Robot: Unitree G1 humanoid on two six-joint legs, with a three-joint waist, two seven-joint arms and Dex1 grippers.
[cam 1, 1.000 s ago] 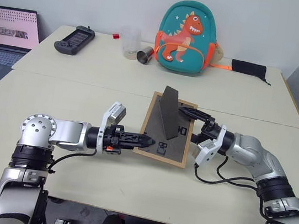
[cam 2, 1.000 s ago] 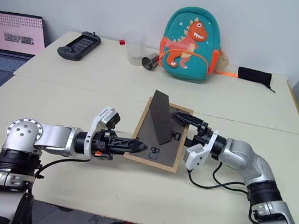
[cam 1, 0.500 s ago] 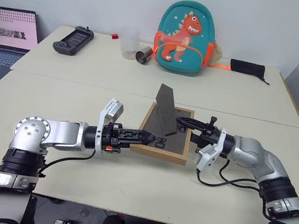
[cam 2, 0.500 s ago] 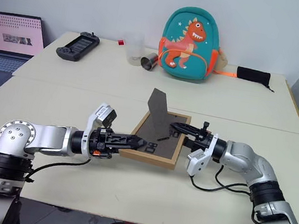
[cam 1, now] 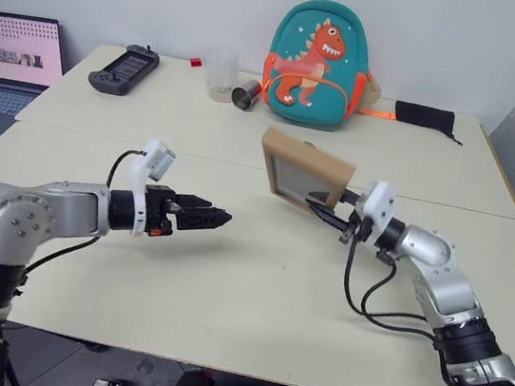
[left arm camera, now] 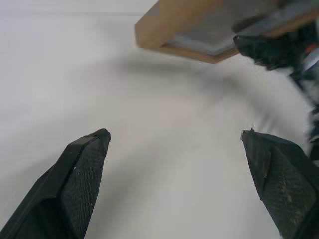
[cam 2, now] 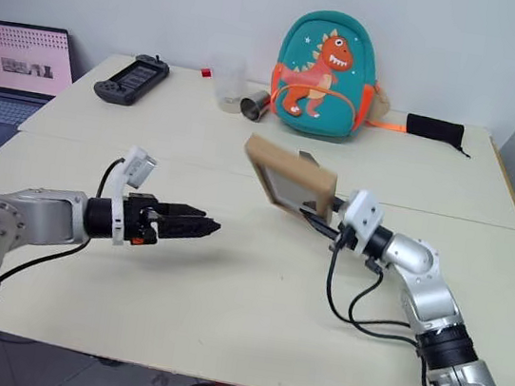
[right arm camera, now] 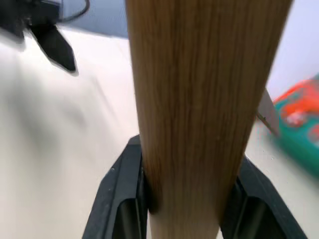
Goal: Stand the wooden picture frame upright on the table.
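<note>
The wooden picture frame (cam 1: 304, 172), with its tan border and pale glass front turned toward me, hangs tilted above the table (cam 1: 254, 289). My right gripper (cam 1: 321, 205) is shut on the frame's lower right edge. In the right wrist view the wood edge (right arm camera: 199, 99) is clamped between the two black fingers (right arm camera: 119, 199). My left gripper (cam 1: 206, 215) hovers over the table to the left of the frame, well apart from it. It is open with nothing between its fingers (left arm camera: 82, 174). The frame's back panel and stand are turned away from me.
At the back of the far table sit a teal dinosaur backpack (cam 1: 316, 62), a clear cup (cam 1: 222, 73), a small metal cup (cam 1: 245, 95), a dark handheld console (cam 1: 123, 69) and a black pouch (cam 1: 426, 118). A laptop (cam 1: 8, 57) stands far left. A grey partition borders the right side.
The frame went from being held back-up above the table to tilted with its glass toward me as the right gripper rolled. The left gripper let go, opened wide and drew back left.
</note>
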